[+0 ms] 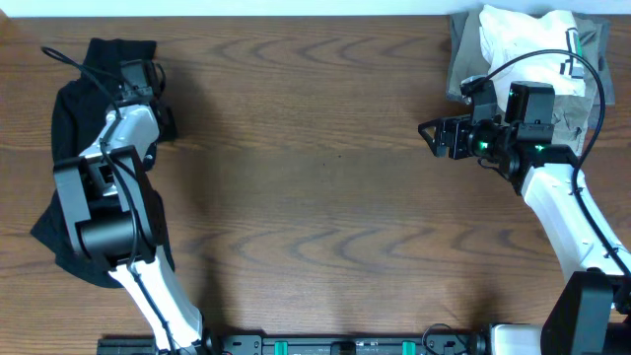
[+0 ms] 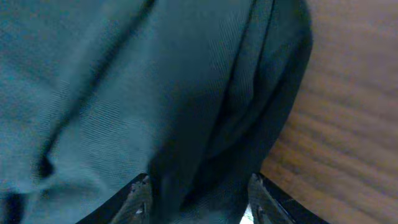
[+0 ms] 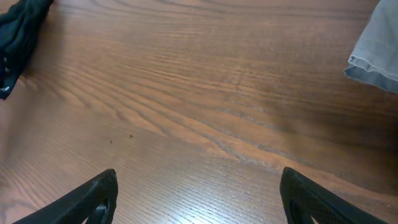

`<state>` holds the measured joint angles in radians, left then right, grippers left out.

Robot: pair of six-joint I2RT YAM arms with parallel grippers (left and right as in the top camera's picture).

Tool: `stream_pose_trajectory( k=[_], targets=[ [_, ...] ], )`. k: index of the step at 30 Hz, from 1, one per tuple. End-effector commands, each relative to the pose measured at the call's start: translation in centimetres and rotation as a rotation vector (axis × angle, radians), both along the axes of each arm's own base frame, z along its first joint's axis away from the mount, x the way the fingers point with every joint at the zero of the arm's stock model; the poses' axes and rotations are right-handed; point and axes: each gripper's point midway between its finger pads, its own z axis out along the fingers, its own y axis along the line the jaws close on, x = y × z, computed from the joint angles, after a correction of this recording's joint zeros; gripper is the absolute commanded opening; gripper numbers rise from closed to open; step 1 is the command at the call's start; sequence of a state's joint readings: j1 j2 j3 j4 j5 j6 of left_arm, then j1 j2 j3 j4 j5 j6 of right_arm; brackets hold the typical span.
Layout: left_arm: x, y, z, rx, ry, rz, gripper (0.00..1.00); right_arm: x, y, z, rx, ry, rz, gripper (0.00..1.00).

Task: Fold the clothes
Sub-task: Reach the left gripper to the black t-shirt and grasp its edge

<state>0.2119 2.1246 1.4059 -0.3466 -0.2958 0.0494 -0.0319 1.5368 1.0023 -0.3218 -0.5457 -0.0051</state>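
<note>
The black garment (image 1: 69,128) lies crumpled along the table's far left edge. My left gripper (image 1: 138,74) is down on its upper part. In the left wrist view the dark fabric (image 2: 155,93) fills the frame, and a fold of it lies between my two spread fingers (image 2: 199,199), which are open around it, not closed. My right gripper (image 1: 434,136) is open and empty over bare wood at the right; its fingers (image 3: 199,199) are wide apart. The black garment shows in the far corner of that view (image 3: 18,34).
A pile of folded white (image 1: 523,39) and olive-grey garments (image 1: 458,59) sits at the back right corner, behind my right arm. Its grey edge shows in the right wrist view (image 3: 379,53). Bare wooden table (image 1: 315,177) spans the middle.
</note>
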Motion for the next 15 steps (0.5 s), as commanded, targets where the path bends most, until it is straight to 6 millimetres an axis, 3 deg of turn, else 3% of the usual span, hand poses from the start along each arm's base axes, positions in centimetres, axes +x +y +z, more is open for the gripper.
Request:
stream_pose_trajectory(
  k=[1, 5, 10, 15],
  targets=[
    [-0.7, -0.1, -1.8, -0.010, 0.050, 0.008, 0.51, 0.6, -0.5, 0.8, -0.008, -0.025, -0.006, 0.82],
    [-0.8, -0.6, -2.2, -0.013, 0.061, -0.001, 0.50, 0.6, -0.5, 0.8, -0.007, -0.023, -0.006, 0.82],
    [-0.4, -2.0, -2.2, -0.015, 0.065, -0.032, 0.08, 0.6, -0.5, 0.8, -0.007, -0.023, -0.006, 0.80],
    [0.5, -4.6, -1.5, -0.014, 0.045, -0.076, 0.06, 0.6, -0.5, 0.8, -0.007, -0.023, -0.006, 0.77]
  ],
)
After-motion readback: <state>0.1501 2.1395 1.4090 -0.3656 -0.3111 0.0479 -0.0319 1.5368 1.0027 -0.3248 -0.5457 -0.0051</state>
